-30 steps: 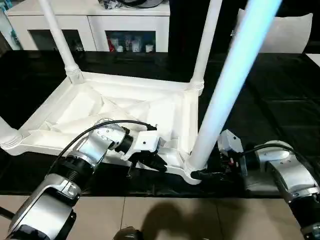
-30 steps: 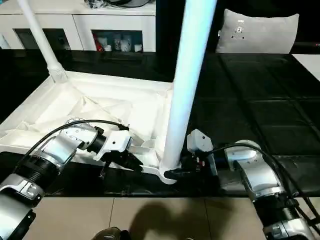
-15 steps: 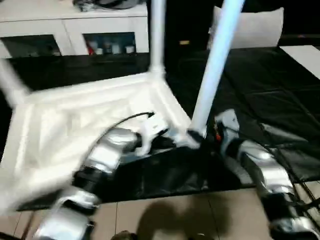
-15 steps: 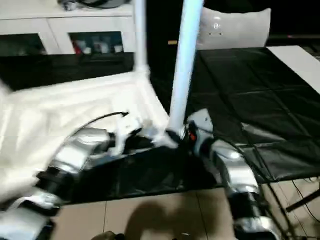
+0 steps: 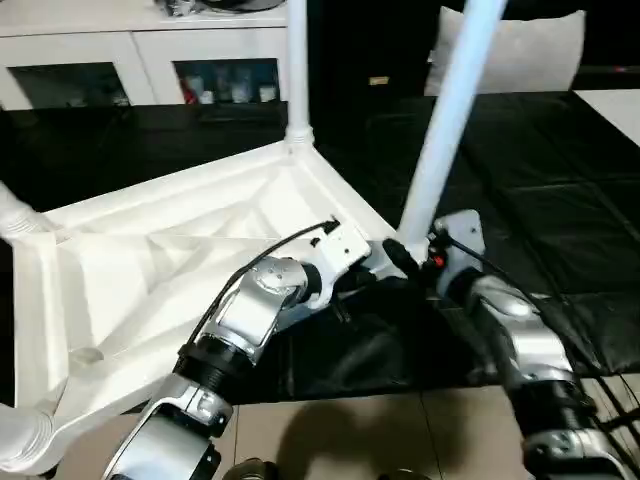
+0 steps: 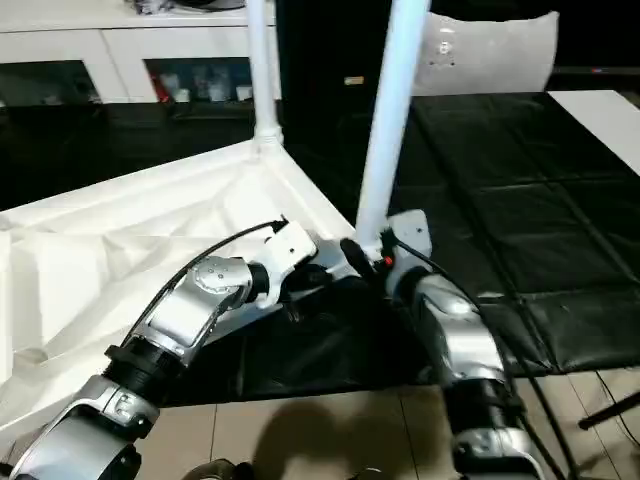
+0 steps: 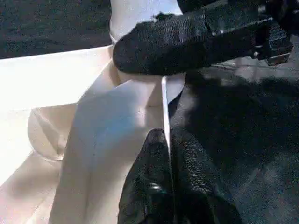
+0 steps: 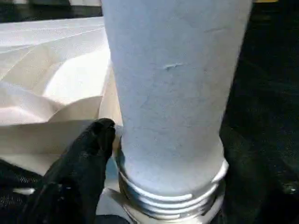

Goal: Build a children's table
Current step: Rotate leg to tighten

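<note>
While the upturned table top (image 5: 150, 260) lay on the black-covered work table, the near leg (image 5: 450, 120) rose upright from its corner socket just ahead of the right gripper (image 5: 400, 258).

The left wrist view had the left gripper (image 7: 169, 154) pinched tight on the top's thin rim; the right wrist view set the leg's threaded base between parted fingers (image 8: 88, 154), whether gripped I cannot tell.

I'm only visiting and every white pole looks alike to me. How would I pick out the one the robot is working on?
Find the upside-down white table top on the black mat. Go to its corner nearest the robot, where the two black grippers meet. The leg rising there has the right gripper at its threaded base and looks bluish, unlike the other legs.
</note>
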